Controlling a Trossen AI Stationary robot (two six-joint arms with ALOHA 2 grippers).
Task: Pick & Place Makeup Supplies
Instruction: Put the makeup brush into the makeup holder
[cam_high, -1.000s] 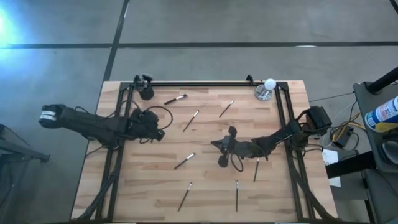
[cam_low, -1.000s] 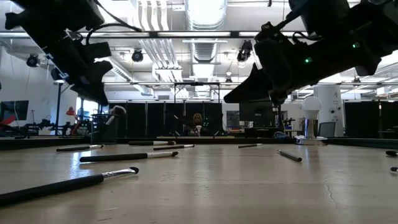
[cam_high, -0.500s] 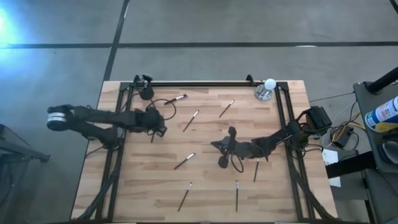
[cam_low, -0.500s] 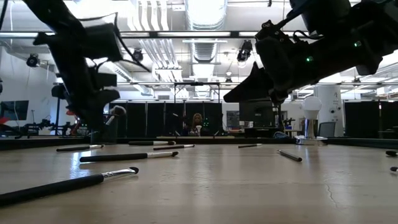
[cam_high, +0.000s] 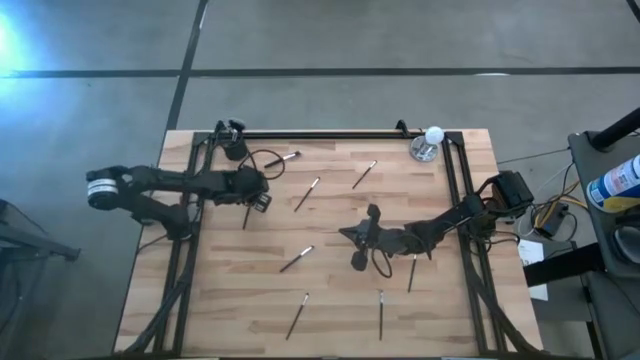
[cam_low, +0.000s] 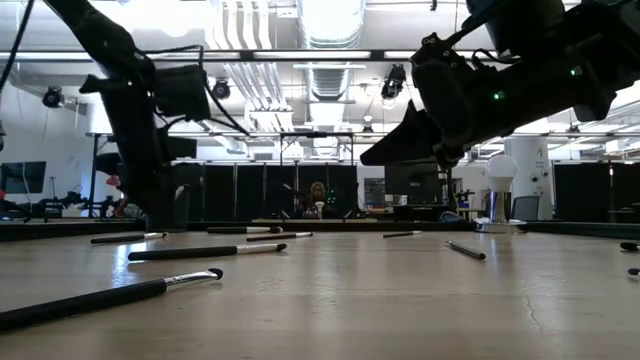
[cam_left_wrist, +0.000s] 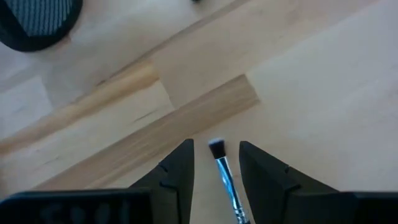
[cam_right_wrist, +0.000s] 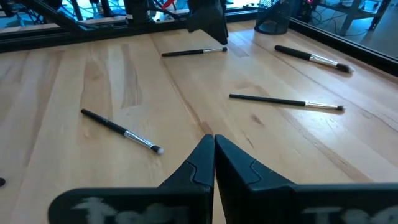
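Observation:
Several thin dark-handled makeup brushes lie flat on the wooden table (cam_high: 330, 300). My left gripper (cam_high: 257, 201) is open and points down at the table's far left. Its fingers stand on either side of the bristle end of one brush (cam_left_wrist: 224, 171) without touching it; that brush also shows in the high view (cam_high: 246, 215). A black mesh cup (cam_high: 235, 150) stands just beyond it and shows in the left wrist view (cam_left_wrist: 37, 22). My right gripper (cam_high: 352, 236) is shut and empty, held well above the middle of the table (cam_low: 400, 140).
Loose brushes lie at the far side (cam_high: 283, 159), (cam_high: 308, 193), (cam_high: 364, 174), in the middle (cam_high: 297, 259) and near the front edge (cam_high: 297, 315), (cam_high: 380, 312), (cam_high: 412, 272). A white ball on a silver base (cam_high: 428, 143) stands at the far right corner.
My left gripper has come down from well above the table to table level and shifted a little toward the far edge and the black cup, ending over a brush. My right arm has kept still.

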